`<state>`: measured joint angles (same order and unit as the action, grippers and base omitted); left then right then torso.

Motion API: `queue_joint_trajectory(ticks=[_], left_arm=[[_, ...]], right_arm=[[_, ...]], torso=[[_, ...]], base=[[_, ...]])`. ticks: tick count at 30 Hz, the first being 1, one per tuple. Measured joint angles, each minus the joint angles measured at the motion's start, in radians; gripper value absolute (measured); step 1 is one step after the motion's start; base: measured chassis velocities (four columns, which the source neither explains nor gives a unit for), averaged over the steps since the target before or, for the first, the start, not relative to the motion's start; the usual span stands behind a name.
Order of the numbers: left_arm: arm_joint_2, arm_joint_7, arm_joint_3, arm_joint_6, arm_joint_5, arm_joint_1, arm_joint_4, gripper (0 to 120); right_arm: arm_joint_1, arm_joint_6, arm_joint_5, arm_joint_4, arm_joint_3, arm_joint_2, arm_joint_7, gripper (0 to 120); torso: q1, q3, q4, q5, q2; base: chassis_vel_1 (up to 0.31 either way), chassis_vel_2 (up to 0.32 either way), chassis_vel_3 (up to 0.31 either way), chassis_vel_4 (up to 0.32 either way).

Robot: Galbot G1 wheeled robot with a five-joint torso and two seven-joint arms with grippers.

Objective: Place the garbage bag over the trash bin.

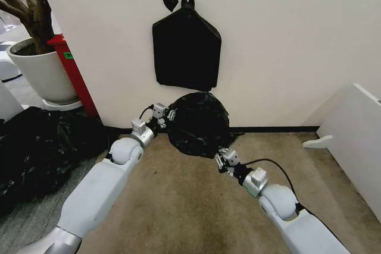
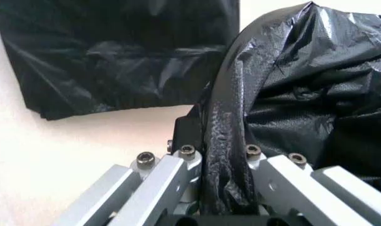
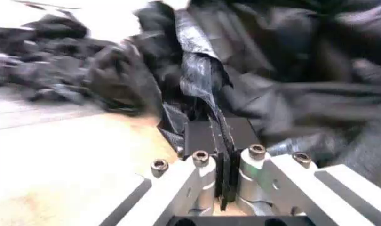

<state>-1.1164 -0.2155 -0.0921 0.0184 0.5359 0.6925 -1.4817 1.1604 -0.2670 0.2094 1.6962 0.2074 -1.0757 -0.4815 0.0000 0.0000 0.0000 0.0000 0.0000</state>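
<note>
Both our tools, left tool (image 1: 167,115) and right tool (image 1: 221,157), pinch the garbage bag (image 1: 198,124), stretching it diagonally between them.

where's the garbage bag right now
In the head view the garbage bag is at centre, stretched between the left gripper and the right gripper, both shut on its edge, just below the flat black bundle hanging on the wall.
</note>
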Motion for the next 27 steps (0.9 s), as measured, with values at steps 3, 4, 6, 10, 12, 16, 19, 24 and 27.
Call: queue_joint_trajectory(ticks=[3,4,6,10,12,16,19,24,27], left_arm=[[0.002,0.007,-0.004,-0.028,0.040,0.000,-0.010,4],[0.004,0.008,-0.006,-0.044,0.058,0.000,-0.017,4],[0.007,0.010,-0.012,-0.078,0.090,0.004,-0.031,4],[0.014,0.009,-0.025,-0.149,0.138,0.014,-0.058,4],[0.015,0.008,-0.026,-0.154,0.140,0.014,-0.060,4],[0.029,-0.027,-0.035,-0.207,0.168,0.025,-0.075,4],[0.032,-0.046,-0.037,-0.214,0.175,0.028,-0.075,4],[0.031,-0.097,-0.039,-0.195,0.177,0.034,-0.062,4],[0.028,-0.104,-0.039,-0.177,0.176,0.034,-0.055,4]], right_arm=[[0.002,-0.062,-0.007,-0.034,0.007,-0.006,-0.063,0],[0.002,-0.085,-0.020,-0.048,0.010,-0.010,-0.080,0],[0.000,-0.110,-0.060,-0.071,0.013,-0.019,-0.087,0],[-0.024,-0.150,-0.209,-0.126,0.033,-0.043,-0.038,0],[-0.026,-0.154,-0.223,-0.131,0.035,-0.044,-0.032,0],[-0.064,-0.205,-0.419,-0.205,0.061,-0.064,0.101,0],[-0.071,-0.203,-0.472,-0.225,0.065,-0.068,0.166,0],[-0.073,-0.110,-0.445,-0.243,0.041,-0.063,0.323,0],[-0.066,-0.055,-0.277,-0.242,0.002,-0.051,0.378,0]], torso=[[0.000,0.000,-0.0001,0.0001,0.000],[0.000,0.000,0.0000,0.0000,0.000],[0.000,0.000,-0.0001,0.0000,0.000],[0.000,0.000,0.0000,-0.0001,0.000],[0.000,0.000,0.0000,0.0000,0.000],[0.000,0.000,0.0001,0.0000,0.000],[0.000,0.000,0.0000,0.0002,0.000],[0.000,0.000,0.0001,0.0000,0.000],[0.000,0.000,-0.0002,-0.0001,0.000]], base=[[0.000,0.000,0.000,0.000],[0.000,0.000,0.000,0.000],[0.000,0.000,0.000,0.000],[0.000,0.000,0.000,0.000],[0.000,0.000,0.000,0.000],[0.000,0.000,0.000,0.000],[0.000,0.000,0.000,0.000],[0.000,0.000,0.000,0.000],[0.000,0.000,0.000,0.000]])
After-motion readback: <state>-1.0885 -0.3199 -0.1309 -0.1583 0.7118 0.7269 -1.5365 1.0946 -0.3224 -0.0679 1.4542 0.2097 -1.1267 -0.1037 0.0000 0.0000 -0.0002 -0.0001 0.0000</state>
